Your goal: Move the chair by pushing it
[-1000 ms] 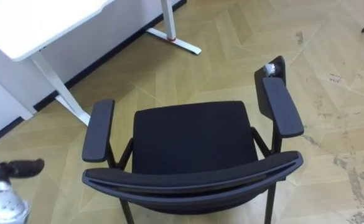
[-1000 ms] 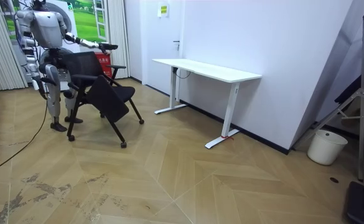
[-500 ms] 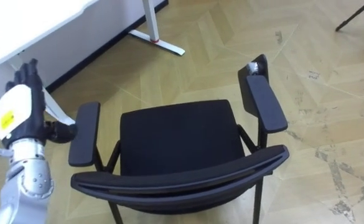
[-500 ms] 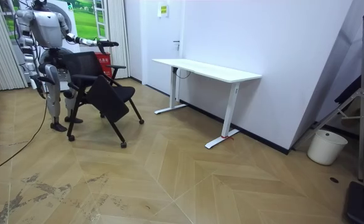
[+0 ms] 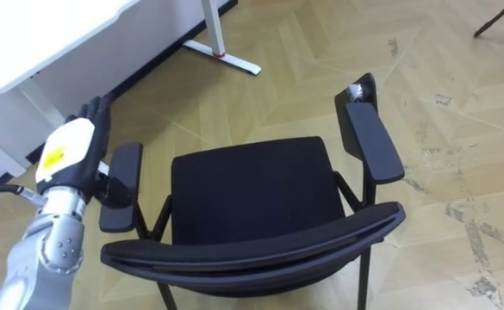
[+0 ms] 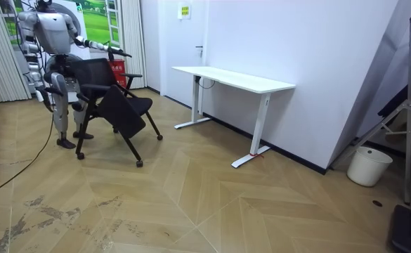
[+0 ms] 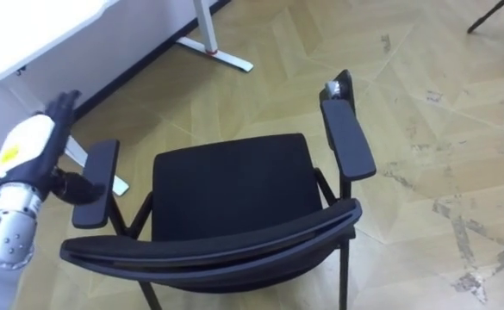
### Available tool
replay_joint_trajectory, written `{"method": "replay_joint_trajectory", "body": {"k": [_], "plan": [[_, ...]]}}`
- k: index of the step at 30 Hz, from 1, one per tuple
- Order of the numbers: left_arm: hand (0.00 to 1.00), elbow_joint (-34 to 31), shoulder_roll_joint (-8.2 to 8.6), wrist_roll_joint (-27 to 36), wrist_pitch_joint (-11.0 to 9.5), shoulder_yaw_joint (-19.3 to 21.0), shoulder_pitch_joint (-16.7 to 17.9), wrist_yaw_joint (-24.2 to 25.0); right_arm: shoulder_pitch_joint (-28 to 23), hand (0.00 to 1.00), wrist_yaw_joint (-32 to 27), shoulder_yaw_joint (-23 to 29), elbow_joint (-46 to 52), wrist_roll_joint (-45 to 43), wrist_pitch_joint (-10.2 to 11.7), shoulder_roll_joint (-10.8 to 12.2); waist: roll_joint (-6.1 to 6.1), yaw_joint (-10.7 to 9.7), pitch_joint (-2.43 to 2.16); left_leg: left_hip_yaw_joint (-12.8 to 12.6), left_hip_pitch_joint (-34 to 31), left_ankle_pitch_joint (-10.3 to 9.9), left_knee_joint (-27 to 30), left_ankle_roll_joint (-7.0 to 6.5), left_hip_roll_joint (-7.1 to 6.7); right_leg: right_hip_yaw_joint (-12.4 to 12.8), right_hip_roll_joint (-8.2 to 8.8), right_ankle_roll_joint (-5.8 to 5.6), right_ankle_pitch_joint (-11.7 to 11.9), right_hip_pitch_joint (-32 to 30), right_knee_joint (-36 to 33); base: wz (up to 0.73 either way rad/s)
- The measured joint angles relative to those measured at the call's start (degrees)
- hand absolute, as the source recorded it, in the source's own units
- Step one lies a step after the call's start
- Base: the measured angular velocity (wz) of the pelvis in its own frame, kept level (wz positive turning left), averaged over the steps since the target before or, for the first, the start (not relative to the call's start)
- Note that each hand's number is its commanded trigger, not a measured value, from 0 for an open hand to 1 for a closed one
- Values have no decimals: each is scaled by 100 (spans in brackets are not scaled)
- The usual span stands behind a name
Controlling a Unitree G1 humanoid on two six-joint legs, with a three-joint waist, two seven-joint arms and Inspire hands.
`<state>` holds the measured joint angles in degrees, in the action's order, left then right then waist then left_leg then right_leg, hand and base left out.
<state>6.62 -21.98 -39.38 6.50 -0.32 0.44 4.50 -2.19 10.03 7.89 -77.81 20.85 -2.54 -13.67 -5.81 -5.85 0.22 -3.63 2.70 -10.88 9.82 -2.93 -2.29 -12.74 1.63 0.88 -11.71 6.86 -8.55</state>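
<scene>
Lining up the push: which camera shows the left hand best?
The left eye view: the left hand shows whole and close, fingers straight, beside the chair's left armrest. The right eye view shows the same nearer its edge; in the room view it is a small shape above the chair.

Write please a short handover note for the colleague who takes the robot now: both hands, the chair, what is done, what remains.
Left hand: open, fingers straight, close beside the left armrest; contact unclear.
Right hand: low at the robot's side, state unreadable.
Chair: directly before the robot, seat toward the white desk, apart from it.
Done: robot stands behind the chair. Left: place hands, push.
</scene>
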Motion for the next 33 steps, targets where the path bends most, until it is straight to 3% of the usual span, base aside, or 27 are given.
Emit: {"method": "replay_joint_trajectory", "body": {"k": [2, 7, 10, 13, 17, 22, 27, 33], "plan": [[0, -94, -93, 0, 100, 0, -4, 329, 1, 0, 43, 11, -9, 15, -5, -21, -17, -16, 8, 12, -25, 0, 24, 0, 8, -2, -7, 0, 0, -12, -1, 6], [0, -926, -632, 47, 326, 62, -16, 1184, -27, 0, 4, 39, -37, 100, -11, -34, -68, 24, 17, 58, -117, -1, 92, 2, 9, -39, -3, 2, 1, -50, -6, 5], [0, -1269, -828, 208, 376, 367, -53, 1483, -39, 0, -2, 87, -35, 93, -12, -35, -100, 58, 21, 58, -115, -1, 91, 1, 6, -13, -3, 2, 1, -57, -12, 0], [0, -1530, -992, 348, 571, 470, -74, 1753, -48, 0, -13, 80, -37, 138, -57, -87, -163, 61, -1, 74, -152, -1, 98, 1, -2, -18, -1, 2, 1, -83, -13, 0], [0, -1792, -1142, 392, 625, 471, -100, 2105, -46, 0, -111, 61, -74, 185, -81, -133, -201, 130, -6, 99, -156, -1, 104, 0, -10, -18, 4, 1, 1, -81, -13, 0], [0, -2153, -1501, 393, 637, 486, -132, 2586, -61, 0, -110, 51, -79, 152, -80, -197, -261, 202, 3, 119, -196, -2, 163, -1, -16, -5, 11, 1, 1, -90, -15, 1], [0, -2263, -1947, 879, 791, 541, -628, 3057, -129, 0, -121, 82, -59, 135, -125, -248, -313, 319, 19, 145, -230, -4, 166, -4, -12, -24, 25, 1, 0, -83, -23, 3], [0, -2628, -1973, 1190, 1094, 944, -866, 3675, -170, 0, -109, 293, 19, -86, -130, -261, -334, 420, 12, 168, -243, -5, 184, -4, -35, -18, 34, -14, -13, -81, -8, 2]]}}
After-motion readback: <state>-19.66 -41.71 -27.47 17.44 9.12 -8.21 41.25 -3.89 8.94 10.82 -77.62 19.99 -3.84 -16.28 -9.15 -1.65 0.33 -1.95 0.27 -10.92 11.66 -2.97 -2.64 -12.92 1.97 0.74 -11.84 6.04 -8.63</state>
